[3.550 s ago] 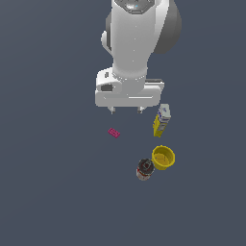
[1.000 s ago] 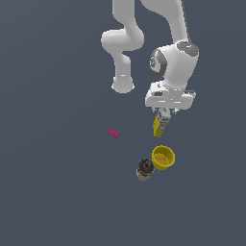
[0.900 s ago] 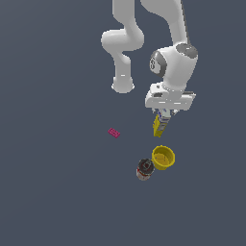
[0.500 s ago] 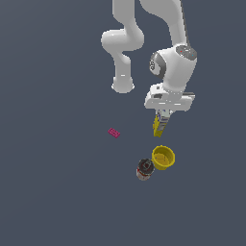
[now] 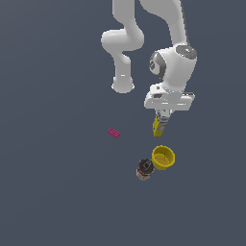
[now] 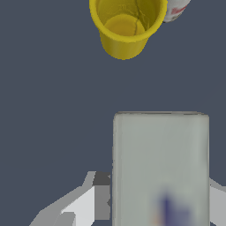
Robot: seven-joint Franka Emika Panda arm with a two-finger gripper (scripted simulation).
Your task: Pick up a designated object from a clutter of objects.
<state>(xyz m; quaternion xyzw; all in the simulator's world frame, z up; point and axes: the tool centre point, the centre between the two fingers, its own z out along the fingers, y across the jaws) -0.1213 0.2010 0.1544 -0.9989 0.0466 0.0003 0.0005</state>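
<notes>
Take the yellow cup as your landmark and read the exterior view from its left to its right. Well off to the cup's left and a little farther back lies the small pink brick, in the same place as 3.5 s ago. Just beside the cup, on its left and slightly nearer the camera, stands the dark red-and-white can, also unmoved. Directly behind the cup is the yellow carton, the thing you want.

What has changed is the arm. 3.5 s ago its white hand hung to the left of the carton, high and large in the frame; within the last second it has come down over the carton, and the gripper now covers the carton's top end.

In the wrist view the carton's grey-white printed top fills the space between the two fingers, one on each side. Whether the jaws already press its faces, you cannot tell.

Judged from this, the approach is done and the squeeze and lift remain. The cup sits near, so a straight vertical lift looks safest.
</notes>
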